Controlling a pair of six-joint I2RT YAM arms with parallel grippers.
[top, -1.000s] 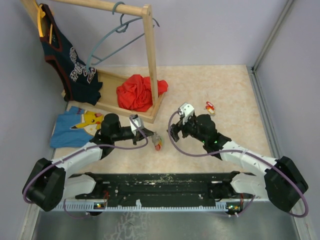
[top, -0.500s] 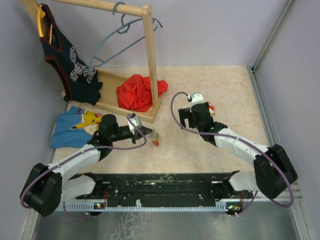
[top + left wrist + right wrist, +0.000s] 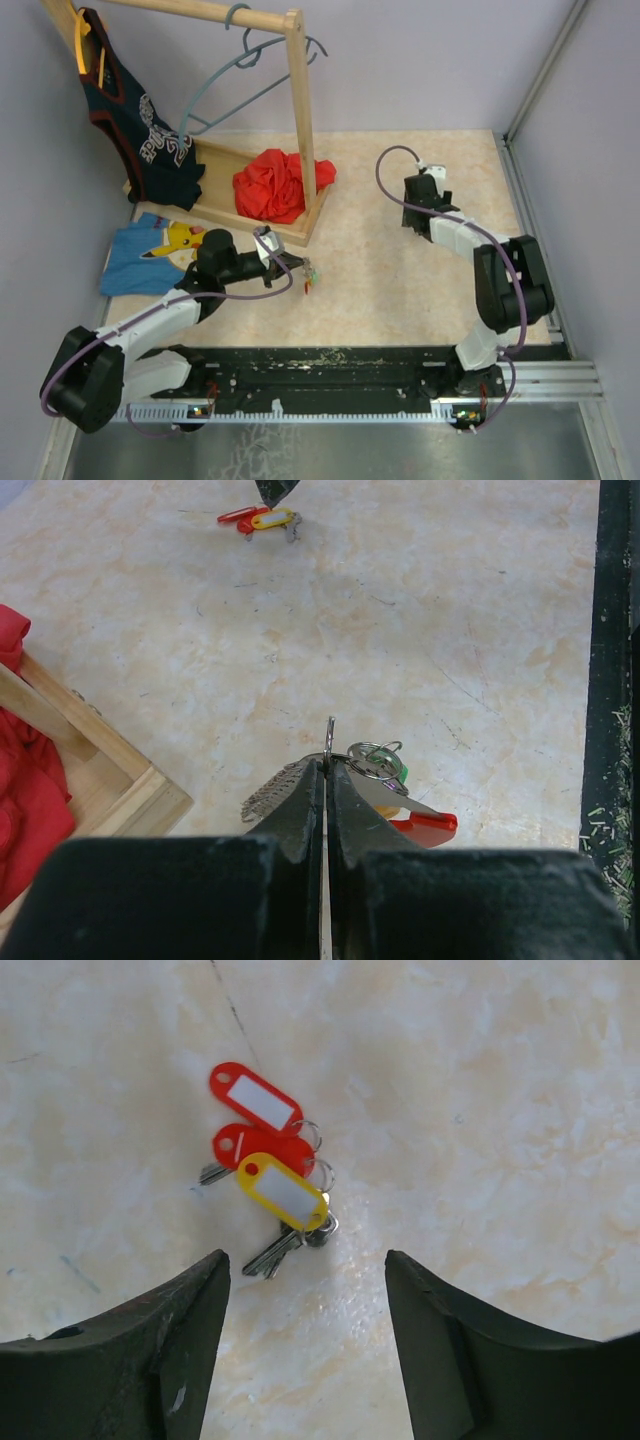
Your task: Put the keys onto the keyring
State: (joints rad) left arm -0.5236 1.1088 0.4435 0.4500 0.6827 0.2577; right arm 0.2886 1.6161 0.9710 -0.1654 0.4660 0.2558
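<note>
My left gripper (image 3: pixel 298 266) is shut on the thin wire keyring (image 3: pixel 328 738), whose loop pokes up edge-on between the jaws. Keys hang from it to both sides just above the table: a green tag (image 3: pixel 399 772), a red head (image 3: pixel 432 826) and a bare toothed blade (image 3: pixel 268 792). A loose bunch of keys (image 3: pixel 272 1168) with two red tags and a yellow tag (image 3: pixel 284 1193) lies flat on the table. My right gripper (image 3: pixel 305 1260) hovers open over the table, with that bunch just ahead of its fingertips and nothing between them. In the top view the right gripper (image 3: pixel 421 194) hides the bunch.
A wooden clothes rack (image 3: pixel 297 120) stands at the back left with a grey-blue hanger (image 3: pixel 225 80), a dark jersey (image 3: pixel 140 130) and a red cloth (image 3: pixel 275 185) on its base. A blue printed shirt (image 3: pixel 150 250) lies left of my left arm. Walls close both sides.
My right arm has swung from the middle of the table out to the far right, over the loose keys, and its jaws have narrowed a little. The left gripper has kept its hold and barely moved.
</note>
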